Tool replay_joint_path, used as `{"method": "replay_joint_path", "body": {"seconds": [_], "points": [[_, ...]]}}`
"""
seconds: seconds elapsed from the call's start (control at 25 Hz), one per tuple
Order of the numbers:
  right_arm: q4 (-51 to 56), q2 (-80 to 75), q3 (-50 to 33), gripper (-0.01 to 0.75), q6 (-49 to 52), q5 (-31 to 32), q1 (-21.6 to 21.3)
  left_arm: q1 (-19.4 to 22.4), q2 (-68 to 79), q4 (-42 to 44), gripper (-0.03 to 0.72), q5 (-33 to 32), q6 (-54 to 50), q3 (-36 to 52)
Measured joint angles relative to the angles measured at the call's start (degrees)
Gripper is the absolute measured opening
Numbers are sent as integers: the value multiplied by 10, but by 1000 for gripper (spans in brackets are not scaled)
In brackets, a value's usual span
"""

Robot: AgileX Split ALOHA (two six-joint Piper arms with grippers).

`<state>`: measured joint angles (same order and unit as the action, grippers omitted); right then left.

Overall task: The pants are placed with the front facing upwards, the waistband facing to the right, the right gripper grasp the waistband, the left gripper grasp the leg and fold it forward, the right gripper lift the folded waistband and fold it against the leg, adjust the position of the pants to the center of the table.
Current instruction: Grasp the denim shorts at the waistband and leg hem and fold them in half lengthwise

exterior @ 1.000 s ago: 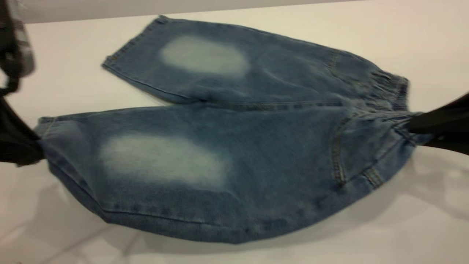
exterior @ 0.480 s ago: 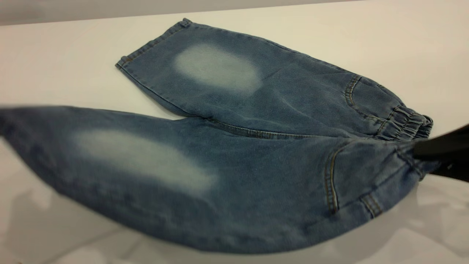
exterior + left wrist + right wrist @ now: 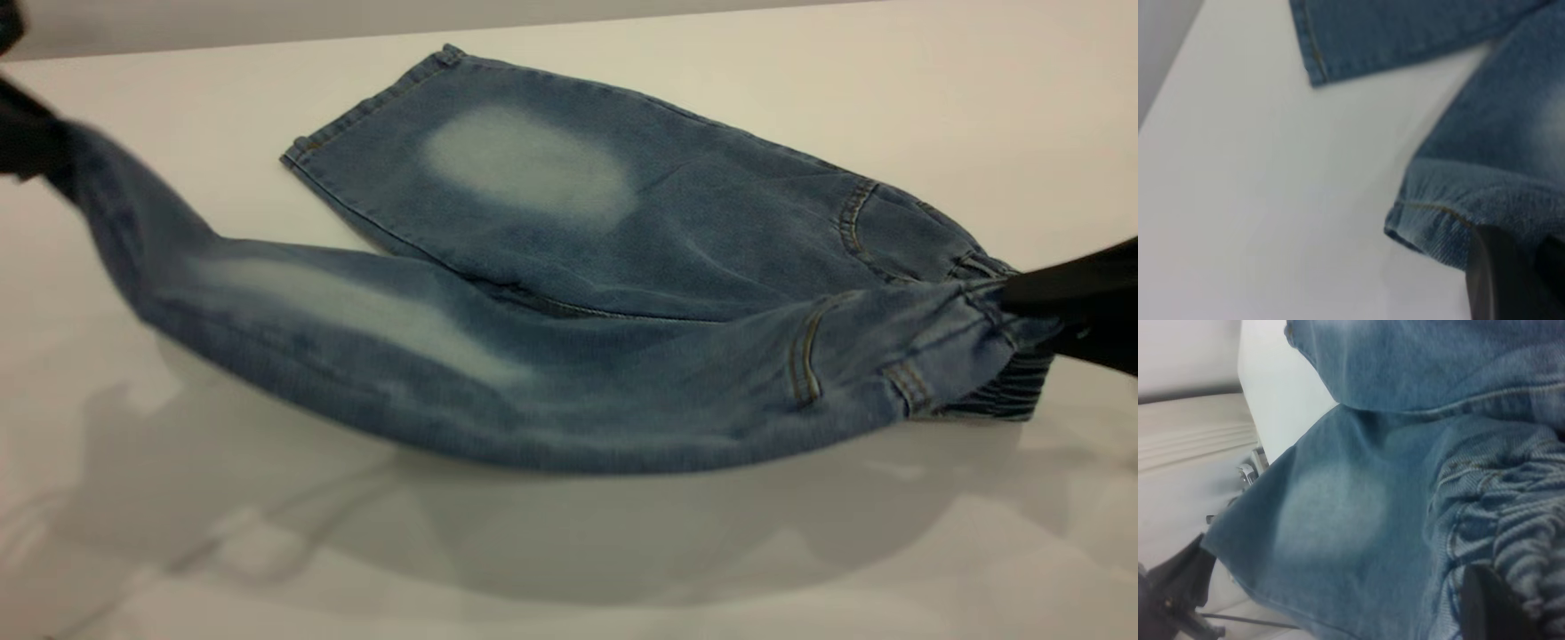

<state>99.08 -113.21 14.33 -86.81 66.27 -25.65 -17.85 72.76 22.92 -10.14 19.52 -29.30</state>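
**Carry the near leg over the far one, both ends level**

You have the pants point(image 3: 569, 293) pinched at both ends and half lifted. The left gripper point(image 3: 27, 142) is clamped on the hem of the near leg point(image 3: 356, 356), raised off the table point(image 3: 622, 569) above its left edge. The right gripper point(image 3: 1067, 307) is pinching the near part of the waistband point(image 3: 1000, 356) at the table's right side, also held up. The far leg point(image 3: 533, 196) lies flat toward the table's far edge, its hem point(image 3: 364, 111) pointing to the far-left corner. The near leg sags between your two grips, and its belly hangs low over the table.

Judging from this, the step in hand is the lengthwise fold, near half laid onto far half.

- Keep both grips closed; denim this stiff will probably hold a crease but drags if it sags, so take up a little tension first.
- Move both grippers toward the far edge together. If one leads, the fold line will likely skew.
- Aim the held hem at the far leg's hem, and the held waistband part at the flat part of the waistband.
- Lower before letting go, so the top layer settles rather than drops.

Watch that the far leg does not get dragged along; if it creeps, ease the pull.
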Motion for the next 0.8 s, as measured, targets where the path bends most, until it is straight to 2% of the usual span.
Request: {"method": "replay_joint_path", "body": {"seconds": [0.24,0.36,0.52,0.8], "points": [[0,-1,34,59,29,1,0,0,103,87,74,20,-80,-93],[6,-1,48,59,43,1,0,0,155,98,74,21,-84,-143],[7,-1,63,59,43,1,2,0,222,118,74,53,-84,-202],[7,-1,111,59,67,-14,51,0,328,117,74,65,-83,-307]]}}
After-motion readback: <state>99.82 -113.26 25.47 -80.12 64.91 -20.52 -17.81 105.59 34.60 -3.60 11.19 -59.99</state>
